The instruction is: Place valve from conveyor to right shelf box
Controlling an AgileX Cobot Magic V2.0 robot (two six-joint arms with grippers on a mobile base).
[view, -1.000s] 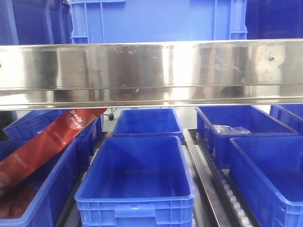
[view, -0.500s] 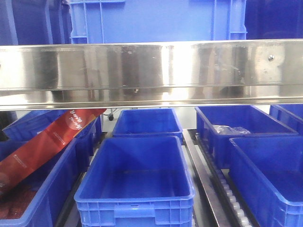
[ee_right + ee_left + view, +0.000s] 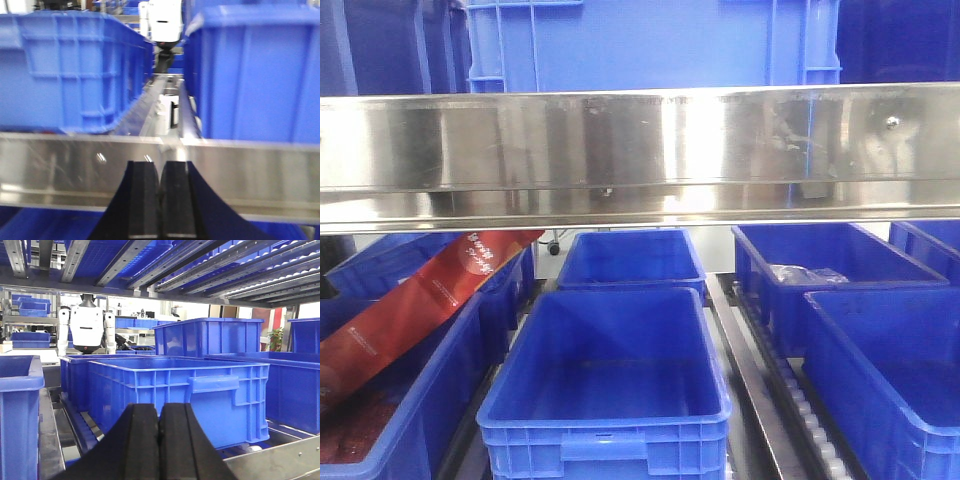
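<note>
Steel shelving (image 3: 640, 150) is filling the front view, with blue bins ranked beneath it. At far left a red packet (image 3: 420, 295) is leaning over a bin; its white lettering is too small to read. The centre bin (image 3: 605, 400) is sitting empty, and a rear right bin (image 3: 820, 270) is holding something clear. Left tool (image 3: 159, 440) and right tool (image 3: 161, 200) are both pressed together, gripping nothing. Roller conveyor tracks are showing, but no valve in any view, so I judge turning to find the belt comes first, opening a tool before reaching.
</note>
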